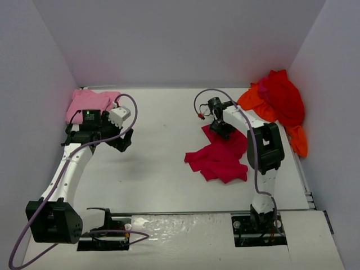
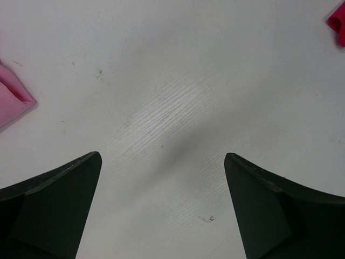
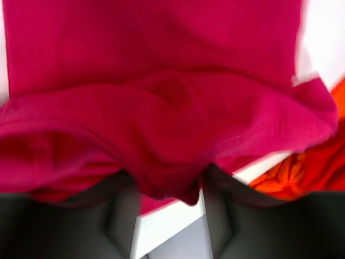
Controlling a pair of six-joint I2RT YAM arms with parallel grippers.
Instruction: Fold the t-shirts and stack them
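The crimson-magenta t-shirt (image 1: pixel 222 157) lies crumpled right of the table's middle. My right gripper (image 1: pixel 220 130) is down on its far edge. In the right wrist view a fold of that shirt (image 3: pixel 161 81) bunches between the fingers, and the right gripper (image 3: pixel 167 178) is shut on it. The light pink t-shirt (image 1: pixel 90 104) lies folded at the far left, with its corner (image 2: pixel 11 102) showing in the left wrist view. My left gripper (image 1: pixel 125 140) hovers to the right of it, and the left gripper (image 2: pixel 161 156) is open over bare table. The red t-shirt (image 1: pixel 284 98) and orange t-shirt (image 1: pixel 253 100) are heaped at the far right.
White walls close in the table on the left, back and right. The heap of red and orange cloth leans against the right wall, and an orange fold (image 3: pixel 291 175) shows just beyond my right fingers. A corner of the crimson-magenta shirt (image 2: pixel 338 21) shows in the left wrist view.
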